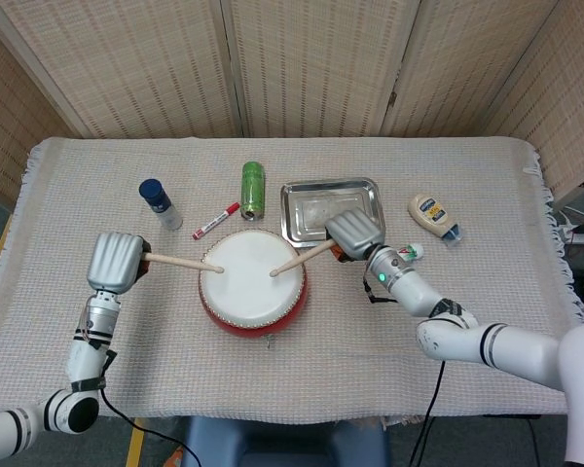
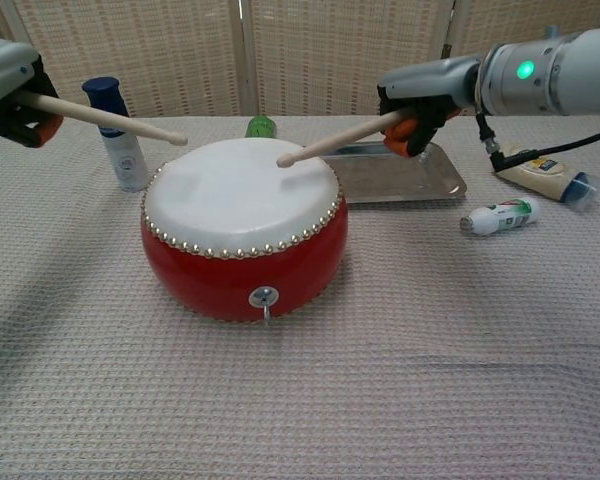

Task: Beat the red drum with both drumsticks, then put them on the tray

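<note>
I have my left hand (image 1: 115,261) closed around the butt of the left drumstick (image 1: 183,263); the stick runs from that hand toward the red drum (image 1: 252,282), and in the chest view its tip hangs above the far-left rim of the drum skin, clear of it. My right hand (image 1: 353,234) grips the right drumstick (image 1: 303,258), which slopes down and away from the hand to the drum; its tip sits over the white skin, and from the chest view I think it is just off the surface, though I cannot be sure it is not touching. The drum lies between my two hands on the tabletop (image 1: 302,370), nearer the right one; the tray (image 1: 302,197) lies just behind my right hand, partly covered by it in the head view. Beyond the left hand stands a blue-capped bottle (image 1: 160,203); a red marker (image 1: 215,221) and a green can (image 1: 252,189) lie behind the drum; to the outside of my right hand lie a small bottle (image 2: 497,217) and a mayonnaise bottle (image 1: 433,216).
</note>
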